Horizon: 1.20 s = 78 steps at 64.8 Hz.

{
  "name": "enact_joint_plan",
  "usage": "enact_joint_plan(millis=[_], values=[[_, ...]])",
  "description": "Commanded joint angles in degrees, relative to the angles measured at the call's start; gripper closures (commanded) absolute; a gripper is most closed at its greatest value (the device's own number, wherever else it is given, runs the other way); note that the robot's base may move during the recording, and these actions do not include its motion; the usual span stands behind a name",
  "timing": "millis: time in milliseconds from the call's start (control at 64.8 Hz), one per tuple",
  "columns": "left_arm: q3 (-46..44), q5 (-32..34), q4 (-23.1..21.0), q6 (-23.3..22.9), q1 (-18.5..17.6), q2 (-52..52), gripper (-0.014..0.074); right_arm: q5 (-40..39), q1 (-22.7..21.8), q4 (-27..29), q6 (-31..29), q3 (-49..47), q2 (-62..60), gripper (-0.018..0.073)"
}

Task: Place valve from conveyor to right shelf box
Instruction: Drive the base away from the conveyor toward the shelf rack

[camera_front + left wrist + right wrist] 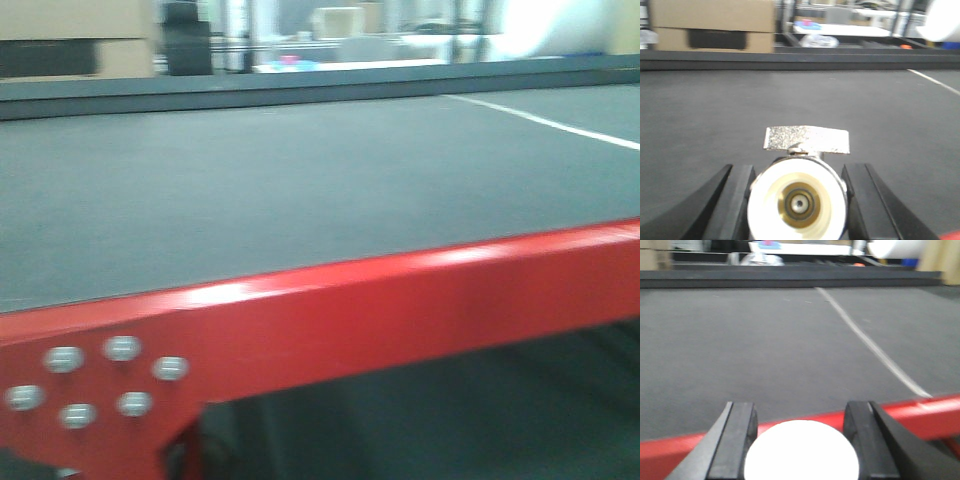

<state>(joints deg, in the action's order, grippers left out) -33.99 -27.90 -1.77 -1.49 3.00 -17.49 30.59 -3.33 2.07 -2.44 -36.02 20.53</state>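
Note:
In the left wrist view the valve (797, 200) faces the camera: a white round end with a brass bore, and a flat silver handle (806, 139) on top. My left gripper (797, 196) is shut on it, a black finger against each side, above the dark grey conveyor (715, 115). My right gripper (801, 440) holds a bright white round object (801, 452) between its black fingers; glare hides its detail. It hangs over the conveyor's (765, 340) near edge. Neither gripper shows in the front view. The right shelf box is out of view.
A red steel frame beam (400, 310) with bolts runs along the belt's near edge, also seen as the red beam (920, 412). A white line (870, 347) crosses the belt. A dark raised rail (300, 88) bounds the far side, with cardboard boxes (712, 25) and shelving beyond.

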Motion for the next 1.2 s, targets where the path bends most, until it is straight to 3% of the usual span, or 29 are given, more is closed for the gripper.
enact_joint_plan(millis=[0,1188], values=[[-0.4,3.4,-0.3,-0.1,0.0,0.3,0.0708,-4.5,-0.1,-0.2,-0.4,-0.5,-0.5,0.072],[-0.4,3.4,-0.3,-0.1,0.0,0.3,0.0708,-4.5,-0.1,-0.2,-0.4,-0.5,-0.5,0.072]])
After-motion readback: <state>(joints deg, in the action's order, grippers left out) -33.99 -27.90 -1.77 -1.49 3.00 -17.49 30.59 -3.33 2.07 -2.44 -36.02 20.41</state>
